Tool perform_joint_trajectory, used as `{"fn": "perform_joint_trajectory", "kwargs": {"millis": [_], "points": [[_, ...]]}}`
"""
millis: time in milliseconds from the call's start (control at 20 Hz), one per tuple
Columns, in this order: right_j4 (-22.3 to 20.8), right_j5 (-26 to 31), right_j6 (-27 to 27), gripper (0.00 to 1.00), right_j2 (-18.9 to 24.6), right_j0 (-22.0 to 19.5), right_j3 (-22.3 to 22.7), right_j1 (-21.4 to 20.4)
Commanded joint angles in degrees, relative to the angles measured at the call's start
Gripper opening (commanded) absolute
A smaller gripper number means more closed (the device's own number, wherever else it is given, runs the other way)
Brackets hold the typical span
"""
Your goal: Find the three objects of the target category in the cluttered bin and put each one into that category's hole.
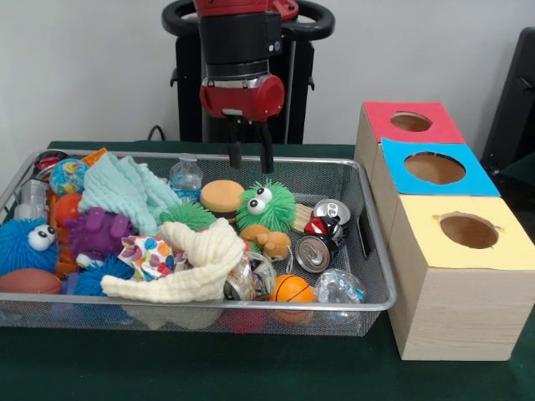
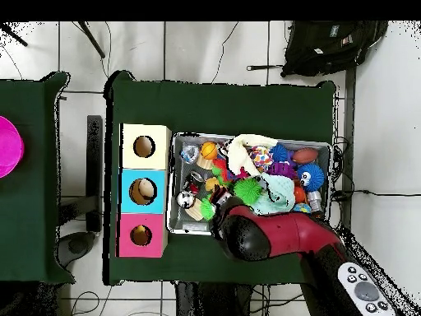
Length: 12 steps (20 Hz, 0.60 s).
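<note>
The wire-mesh basket (image 1: 378, 306) is full of mixed toys, cloths and cans; it also shows in the overhead view (image 2: 170, 206). My gripper (image 1: 250, 155) hangs open and empty over the basket's far side, just above a burger toy (image 1: 221, 196) and a green spiky googly-eyed ball (image 1: 266, 205). A small orange-tan plush (image 1: 269, 242) lies just in front of that ball. The yellow chick is hidden. The red-topped hole (image 1: 410, 122) is at the far end of the box row; it also shows in the overhead view (image 2: 141, 234). There the arm (image 2: 247, 237) covers the gripper.
The blue-topped hole (image 1: 434, 168) and the yellow-topped hole (image 1: 468, 230) sit nearer. The basket also holds a cream cloth (image 1: 196, 263), a mint cloth (image 1: 125, 192), a purple toy (image 1: 99, 232), a blue spiky ball (image 1: 25, 242), cans (image 1: 313, 251), a small basketball (image 1: 292, 289) and a water bottle (image 1: 185, 177).
</note>
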Motion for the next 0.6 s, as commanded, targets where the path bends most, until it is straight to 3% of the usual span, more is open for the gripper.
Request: {"fn": "perform_joint_trajectory", "kwargs": {"millis": [50, 350, 600], "points": [[1.5, -4.4, 4.7, 1.0, -4.3, 3.1, -8.9, 5.2], [1.0, -3.3, 4.1, 1.0, -8.1, 6.9, -13.4, 9.0], [-1.0, -2.3, -0.2, 1.0, -6.6, 6.3, -14.5, 10.9]]}}
